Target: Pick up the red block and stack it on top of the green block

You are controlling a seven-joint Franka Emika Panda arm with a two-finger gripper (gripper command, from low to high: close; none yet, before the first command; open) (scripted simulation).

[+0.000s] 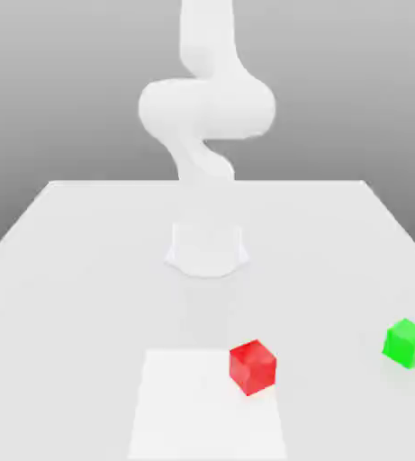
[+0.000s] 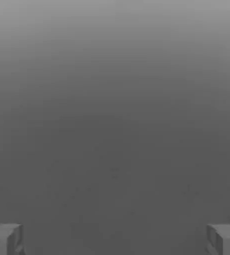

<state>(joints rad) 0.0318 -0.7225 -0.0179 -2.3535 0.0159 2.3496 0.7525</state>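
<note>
Resting on white counter: red block, near front edge, at corner of a brighter white patch | green block well apart toward exterior view's right, also on counter | fingers spread wide, holding nothing | white arm upright behind the blocks

White table fills lower exterior view, far edge straight, sides widening toward camera. Brighter white square patch on tabletop, near-centre, running to bottom edge. Plain grey backdrop behind, lighter toward top. Hand view: plain grey surface, light at one edge, shading darker across.
</note>
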